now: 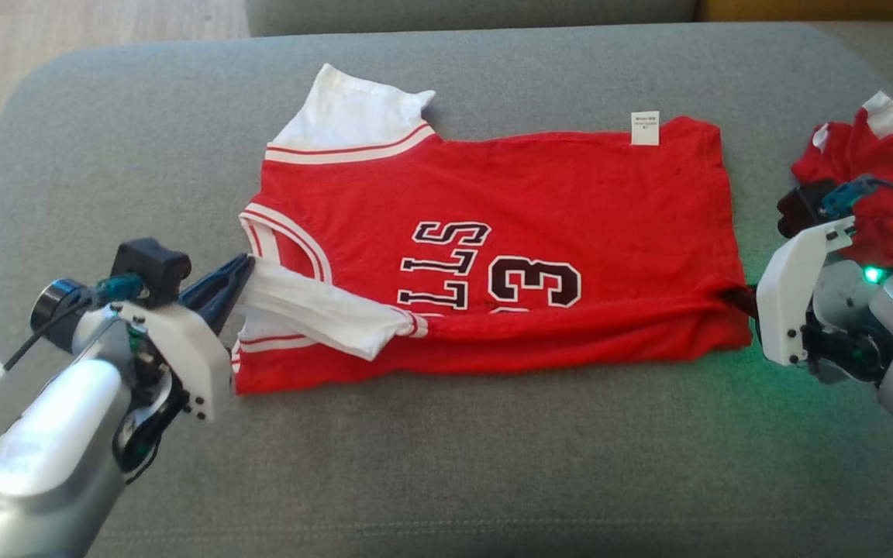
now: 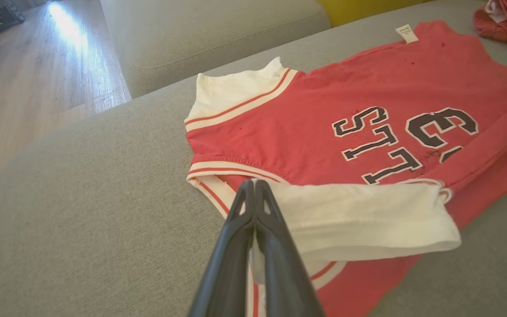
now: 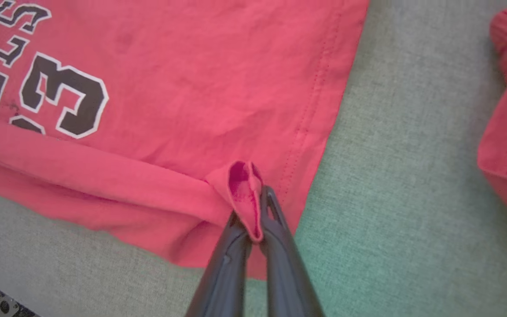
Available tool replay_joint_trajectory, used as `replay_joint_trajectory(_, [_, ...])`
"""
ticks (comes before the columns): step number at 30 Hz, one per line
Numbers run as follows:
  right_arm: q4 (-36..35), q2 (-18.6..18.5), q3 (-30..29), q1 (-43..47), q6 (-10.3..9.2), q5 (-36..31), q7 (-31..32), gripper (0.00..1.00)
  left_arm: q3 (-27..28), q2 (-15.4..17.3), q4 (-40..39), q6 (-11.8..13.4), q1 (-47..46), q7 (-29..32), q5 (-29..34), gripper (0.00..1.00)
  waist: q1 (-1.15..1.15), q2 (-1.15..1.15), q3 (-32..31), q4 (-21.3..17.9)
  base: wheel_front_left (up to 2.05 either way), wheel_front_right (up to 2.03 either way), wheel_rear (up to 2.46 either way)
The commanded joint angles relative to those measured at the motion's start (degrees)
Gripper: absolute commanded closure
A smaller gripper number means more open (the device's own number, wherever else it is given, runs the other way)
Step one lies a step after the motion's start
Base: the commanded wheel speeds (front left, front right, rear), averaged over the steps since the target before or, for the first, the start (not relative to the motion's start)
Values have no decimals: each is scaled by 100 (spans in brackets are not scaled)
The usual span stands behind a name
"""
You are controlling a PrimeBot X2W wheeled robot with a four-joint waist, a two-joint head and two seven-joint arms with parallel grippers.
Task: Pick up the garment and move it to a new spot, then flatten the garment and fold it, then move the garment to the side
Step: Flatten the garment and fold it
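Left gripper [image 2: 253,187]: jaws fully closed, clamped on the edge of the white sleeve [image 1: 322,310] at the near shoulder of the garment [image 1: 539,201]. The sleeve is drawn taut from the fingertips and lies folded inward across the red body.

Right gripper [image 3: 253,207]: jaws closed, pinching a small fold of red fabric at the garment's near hem corner. The pinched fabric stands up between the fingers.

Between the two grippers, the garment's near long edge is turned over on itself as a narrow band, forming a ridge that partly covers the lower row of printed lettering.

Garment: a red jersey with white sleeves and striped trim, dark letters and a "3" on its face. It lies spread lengthwise in the middle of the grey cushion [image 1: 446,465], collar end toward the left arm, hem toward the right arm. A white tag [image 1: 645,128] projects from its far edge.

A second red garment [image 1: 892,167] lies crumpled at the cushion's right side, apart from the jersey. Wooden floor [image 2: 38,88] lies beyond the cushion on the left.
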Motion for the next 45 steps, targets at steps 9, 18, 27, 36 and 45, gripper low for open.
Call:
replay_joint_trajectory(9, [384, 198, -22, -316, -4, -162, -781, 0, 333, -257, 801, 327, -744, -313, 36, 0, 0, 0, 150, -72, 0, 0, 0])
replay_joint_trajectory(18, [930, 444, -87, -503, -4, -465, -1984, 0, 572, -652, 1509, 837, -1038, -873, -4, 0, 0, 0, 278, -140, 0, 0, 0])
replay_joint_trajectory(27, [1184, 581, -466, -339, -4, -426, -3705, 0, 1176, -1015, 1223, 1341, -892, -1353, -30, 0, 0, 0, 62, -64, 0, 0, 0])
replay_joint_trajectory(36, [1021, 723, -1203, 114, -4, -680, -4486, 0, 2277, -1493, -635, 1695, 454, -1359, 430, 0, 0, 0, -352, -13, 0, 0, 0])
replay_joint_trajectory(45, [-671, 1136, -3772, 1888, -4, -2703, -4494, 0, 2857, -2214, -1734, 1611, 2022, -1360, 1070, 0, 0, 0, -880, 40, 0, 0, 0])
